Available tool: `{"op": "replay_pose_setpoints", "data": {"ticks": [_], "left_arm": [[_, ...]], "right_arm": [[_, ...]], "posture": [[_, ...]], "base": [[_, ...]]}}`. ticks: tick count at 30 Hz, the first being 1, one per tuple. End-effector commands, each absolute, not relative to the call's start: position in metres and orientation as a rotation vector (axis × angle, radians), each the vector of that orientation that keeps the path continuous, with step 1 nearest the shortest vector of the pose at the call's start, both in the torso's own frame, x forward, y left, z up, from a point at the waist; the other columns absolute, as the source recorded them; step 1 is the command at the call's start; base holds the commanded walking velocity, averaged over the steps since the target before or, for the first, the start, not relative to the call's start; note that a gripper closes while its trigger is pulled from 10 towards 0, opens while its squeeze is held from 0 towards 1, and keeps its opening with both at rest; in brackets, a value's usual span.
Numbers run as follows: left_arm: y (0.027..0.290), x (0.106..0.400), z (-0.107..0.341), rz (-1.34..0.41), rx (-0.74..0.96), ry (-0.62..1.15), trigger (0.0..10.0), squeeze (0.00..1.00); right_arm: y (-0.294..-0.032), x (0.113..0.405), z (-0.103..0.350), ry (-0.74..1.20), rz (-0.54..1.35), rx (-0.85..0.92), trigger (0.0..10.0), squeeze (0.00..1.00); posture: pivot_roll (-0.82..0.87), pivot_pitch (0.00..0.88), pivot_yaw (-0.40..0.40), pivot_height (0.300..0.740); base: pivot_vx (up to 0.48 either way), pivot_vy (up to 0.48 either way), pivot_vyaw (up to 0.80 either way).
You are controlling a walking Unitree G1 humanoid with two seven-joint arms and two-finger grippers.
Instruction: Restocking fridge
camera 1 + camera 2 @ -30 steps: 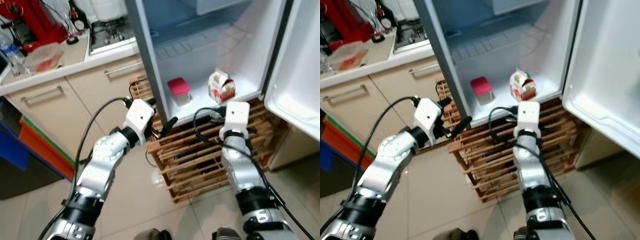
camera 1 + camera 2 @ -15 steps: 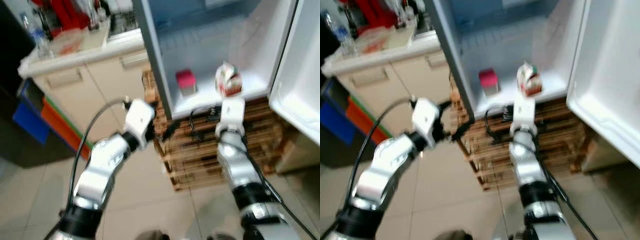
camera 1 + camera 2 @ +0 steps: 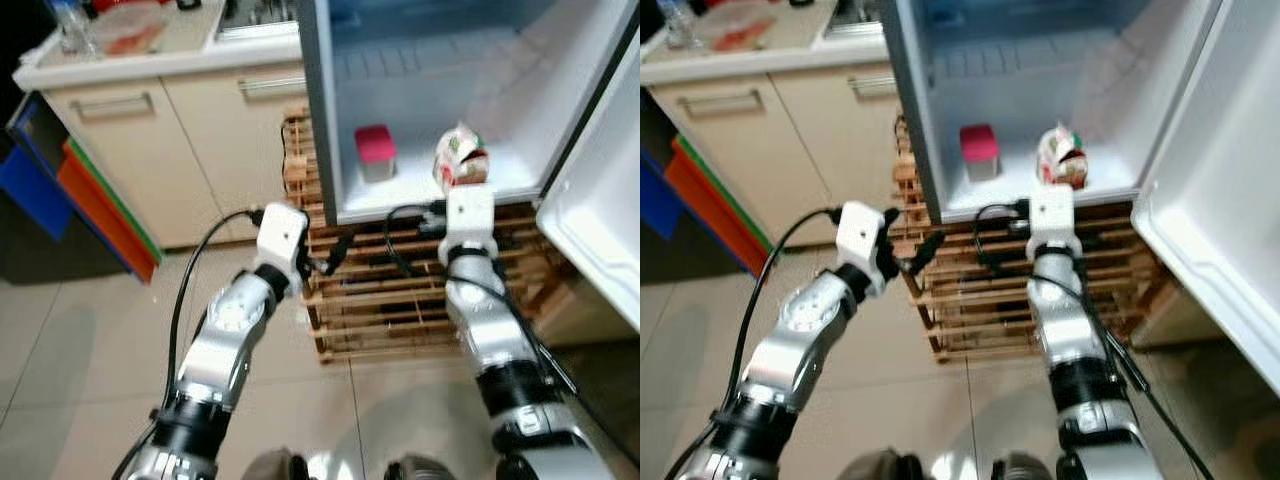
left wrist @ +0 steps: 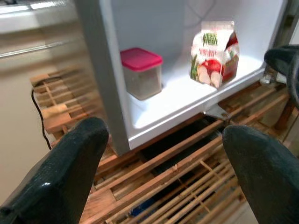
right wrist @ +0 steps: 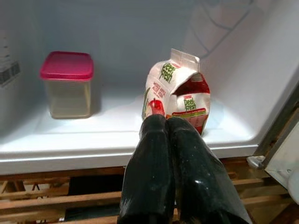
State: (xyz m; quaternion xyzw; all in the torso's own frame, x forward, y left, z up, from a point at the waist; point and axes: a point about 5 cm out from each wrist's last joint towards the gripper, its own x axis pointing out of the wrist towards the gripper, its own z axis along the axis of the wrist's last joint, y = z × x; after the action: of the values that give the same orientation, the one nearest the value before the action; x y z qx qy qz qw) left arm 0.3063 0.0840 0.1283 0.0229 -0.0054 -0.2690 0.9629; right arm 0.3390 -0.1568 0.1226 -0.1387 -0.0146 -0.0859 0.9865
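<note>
Two items on fridge (image 3: 420, 205) floor: carton (image 3: 460, 163), tub (image 3: 376, 152) | my right gripper (image 5: 172, 122) pressed together, close to carton | left gripper (image 4: 163, 135) spread, empty | view pulled back; placing looks done

Red-lidded clear container (image 5: 68, 84), white, green and red juice carton (image 5: 180, 91), white fridge (image 5: 93, 135), brown wooden pallet (image 3: 400, 300)
</note>
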Motion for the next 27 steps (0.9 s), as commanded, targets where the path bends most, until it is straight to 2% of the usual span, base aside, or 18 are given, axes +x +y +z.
{"op": "replay_pose_setpoints", "data": {"ticks": [1,8,20,27], "left_arm": [[0.085,0.308,0.129,-0.535,0.056,-0.022,10.0,0.00],[0.072,0.308,0.131,-0.564,0.015,-0.040,10.0,0.00],[0.053,0.300,0.131,-0.661,0.096,-0.091,10.0,0.00],[0.047,0.297,0.128,-0.693,0.086,-0.075,10.0,0.00]], "right_arm": [[-0.156,0.338,0.123,-0.033,-0.167,-0.289,10.0,0.00],[-0.160,0.347,0.128,-0.052,-0.190,-0.303,10.0,0.00],[-0.148,0.355,0.138,-0.090,-0.148,-0.298,10.0,0.00],[-0.148,0.358,0.133,-0.065,-0.140,-0.303,10.0,0.00]], "posture": [[-0.07,0.073,0.067,0.740],[-0.07,0.073,0.061,0.740],[-0.07,0.068,0.045,0.740],[-0.07,0.063,0.045,0.740]], "base": [[0.000,0.000,0.00],[0.038,0.000,0.00],[0.471,0.000,0.00],[0.321,-0.170,0.00]]}}
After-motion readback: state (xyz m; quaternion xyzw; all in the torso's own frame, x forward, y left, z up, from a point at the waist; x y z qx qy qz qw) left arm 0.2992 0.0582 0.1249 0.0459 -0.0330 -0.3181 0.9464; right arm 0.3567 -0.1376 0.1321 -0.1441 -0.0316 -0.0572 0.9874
